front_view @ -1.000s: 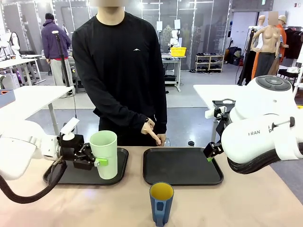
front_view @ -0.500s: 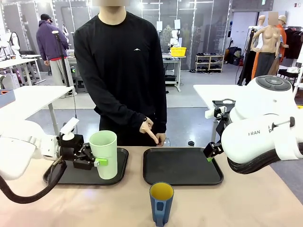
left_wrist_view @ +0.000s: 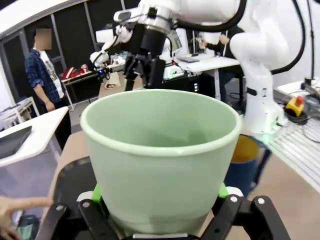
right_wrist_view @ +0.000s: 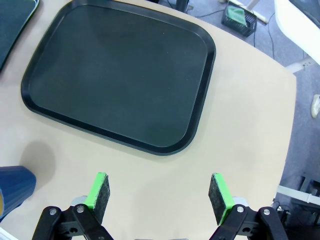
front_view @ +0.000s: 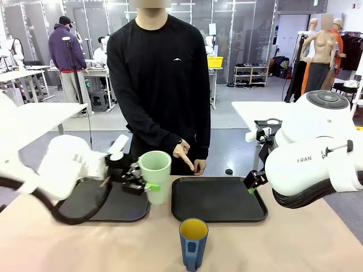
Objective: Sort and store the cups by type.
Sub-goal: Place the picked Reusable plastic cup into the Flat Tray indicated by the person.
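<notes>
My left gripper [front_view: 143, 185] is shut on the pale mint-green tumbler [front_view: 155, 175], holding it upright at the right edge of the left black tray [front_view: 91, 211], close to the right black tray [front_view: 218, 199]. In the left wrist view the tumbler [left_wrist_view: 160, 160] sits between the green pads [left_wrist_view: 96, 192] of the left gripper [left_wrist_view: 159, 202]. The dark blue mug [front_view: 193, 243] with a yellow inside stands near the table's front edge, handle toward me. My right gripper [right_wrist_view: 159, 197] hangs open over bare table beside the right tray [right_wrist_view: 120, 75], and the mug's side [right_wrist_view: 12, 187] shows at the left edge.
A person in black stands at the far side, one hand [front_view: 185, 154] pointing a finger down at the right tray's far-left corner. The right arm's bulky body [front_view: 315, 153] fills the right side. The blue mug [left_wrist_view: 247, 162] shows behind the tumbler.
My left arm has swung to the right, carrying the tumbler from over the left tray to that tray's right edge. The person has shifted slightly right. The right arm and mug are still.
</notes>
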Tool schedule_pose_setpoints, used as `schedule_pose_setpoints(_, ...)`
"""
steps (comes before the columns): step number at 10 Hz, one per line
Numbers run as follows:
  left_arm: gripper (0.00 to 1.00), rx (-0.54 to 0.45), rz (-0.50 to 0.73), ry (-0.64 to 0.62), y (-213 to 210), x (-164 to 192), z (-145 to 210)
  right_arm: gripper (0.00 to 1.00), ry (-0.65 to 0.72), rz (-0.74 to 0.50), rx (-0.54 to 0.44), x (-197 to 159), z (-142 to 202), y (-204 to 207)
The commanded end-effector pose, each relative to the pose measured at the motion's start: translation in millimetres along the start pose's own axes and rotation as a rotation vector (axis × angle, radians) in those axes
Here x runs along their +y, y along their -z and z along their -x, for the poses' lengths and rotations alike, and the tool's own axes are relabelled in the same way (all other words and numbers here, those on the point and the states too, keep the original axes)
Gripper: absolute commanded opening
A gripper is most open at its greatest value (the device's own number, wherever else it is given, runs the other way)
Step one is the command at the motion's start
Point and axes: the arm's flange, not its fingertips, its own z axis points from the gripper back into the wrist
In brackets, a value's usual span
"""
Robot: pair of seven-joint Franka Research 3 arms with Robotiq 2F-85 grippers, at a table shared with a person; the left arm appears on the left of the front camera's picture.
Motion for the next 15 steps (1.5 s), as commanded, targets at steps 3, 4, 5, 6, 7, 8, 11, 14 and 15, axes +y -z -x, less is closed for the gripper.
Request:
schedule_pose_setpoints(3, 0.87, -0.022, 0.003, -0.060, 58, 55, 16, 1.00, 0.003, -0.003, 0.001, -1, 0, 1)
schedule_pose_setpoints(4, 0.87, -0.027, -0.017, -0.068, 76, 62, 19, 1.00, 0.003, -0.003, 0.001, -1, 0, 1)
schedule_pose_setpoints(5, 0.87, -0.049, -0.038, -0.074, 90, 72, 24, 1.00, 0.003, -0.003, 0.001, -1, 0, 1)
schedule_pose_setpoints(6, 0.87, -0.044, -0.066, -0.080, 104, 78, 26, 1.00, 0.003, -0.003, 0.001, -1, 0, 1)
schedule_pose_setpoints(7, 0.87, -0.052, -0.081, -0.089, 113, 83, 29, 1.00, 0.003, -0.003, 0.001, -1, 0, 1)
schedule_pose_setpoints(8, 0.87, -0.064, -0.092, -0.100, 121, 87, 32, 1.00, 0.003, -0.003, 0.001, -1, 0, 1)
schedule_pose_setpoints(11, 0.87, -0.056, -0.113, -0.123, 143, 94, 39, 1.00, 0.003, -0.003, 0.001, -1, 0, 1)
schedule_pose_setpoints(14, 0.87, -0.054, -0.078, -0.108, 142, 85, 42, 1.00, 0.003, -0.003, 0.001, -1, 0, 1)
schedule_pose_setpoints(15, 0.87, -0.054, -0.078, -0.108, 142, 85, 42, 1.00, 0.003, -0.003, 0.001, -1, 0, 1)
